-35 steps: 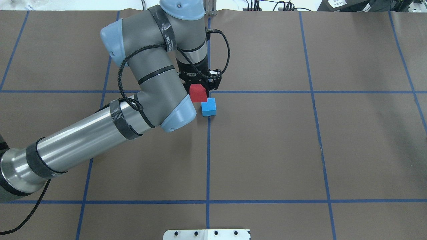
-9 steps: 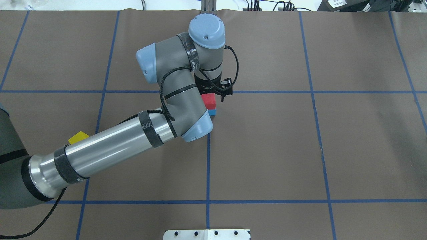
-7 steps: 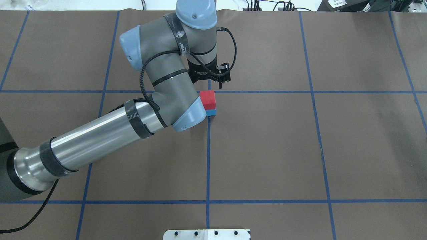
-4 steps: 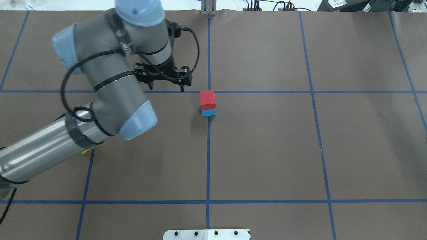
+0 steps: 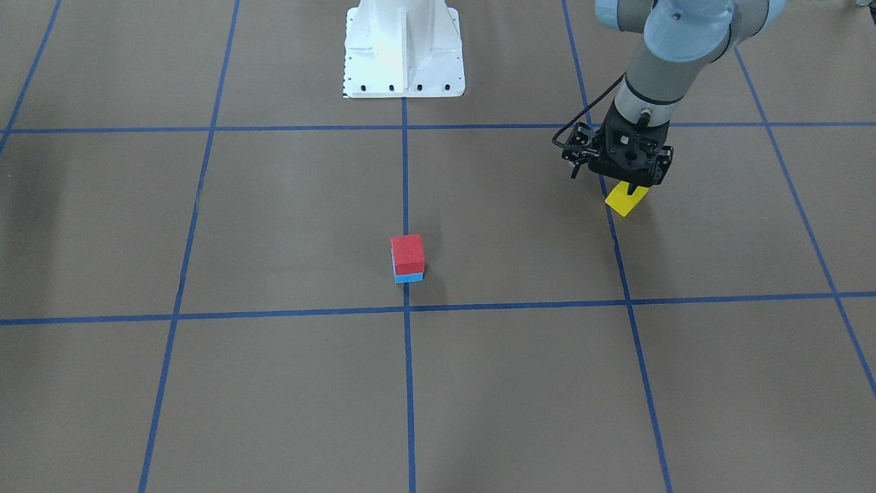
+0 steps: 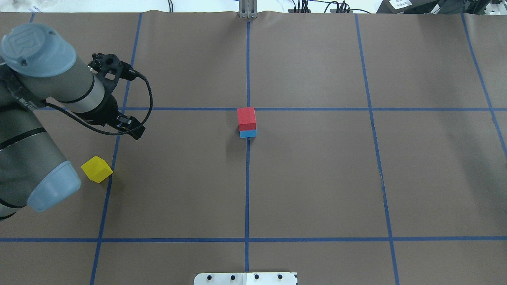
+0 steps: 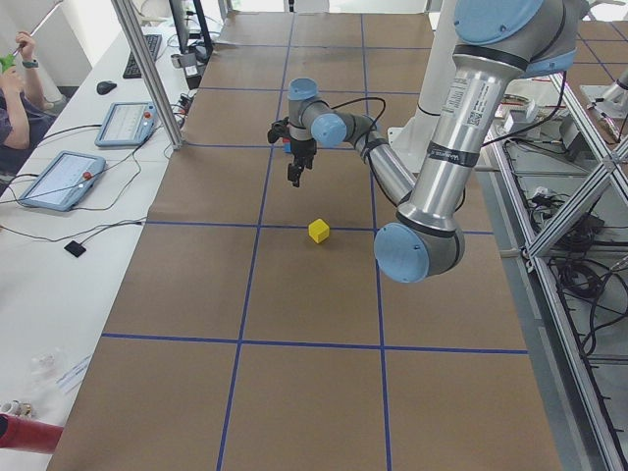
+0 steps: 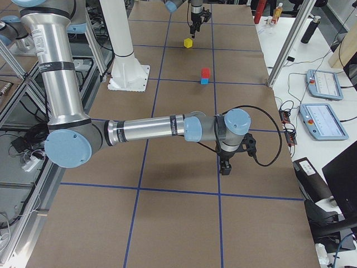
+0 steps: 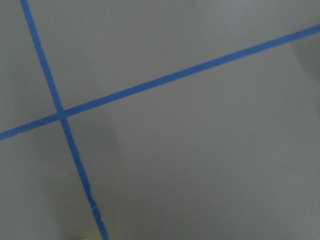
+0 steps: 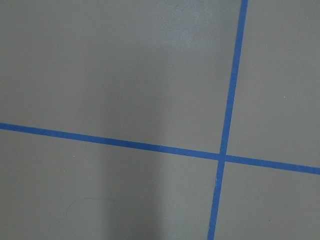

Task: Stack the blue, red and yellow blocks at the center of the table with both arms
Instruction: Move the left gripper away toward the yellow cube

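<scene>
Spread apart and empty: left fingers (image 5: 636, 183), pointing down, hanging above the counter (image 6: 317, 178) near its left end and touching nothing. Close to the yellow block (image 6: 97, 169) but not over it; in the overhead view, a little beyond it and toward the centre, and well above it. Yellow block flat on the counter, just beside a blue tape line (image 6: 107, 198), turned cornerwise to the grid and well apart from the stack. At the centre crossing, red block (image 6: 246, 116) sitting squarely on blue block (image 6: 248, 134), with only a sliver of blue showing from above. Right fingers (image 8: 225, 167) far off toward the opposite end, low over the counter, caught only by the side camera; spread apart. Judging by looks: a small, light, rigid cube, matte enough not to slip and not fragile. Best taken across two opposite flat faces at about mid-height, after turning the wrist to match the cornerwise set. Pinching on the corners likely to twist it loose. Probable next step: lowering over the yellow block, closing, then carrying it to the top of the red. Gentle placing advised, to avoid nudging the two-block stack off line.
</scene>
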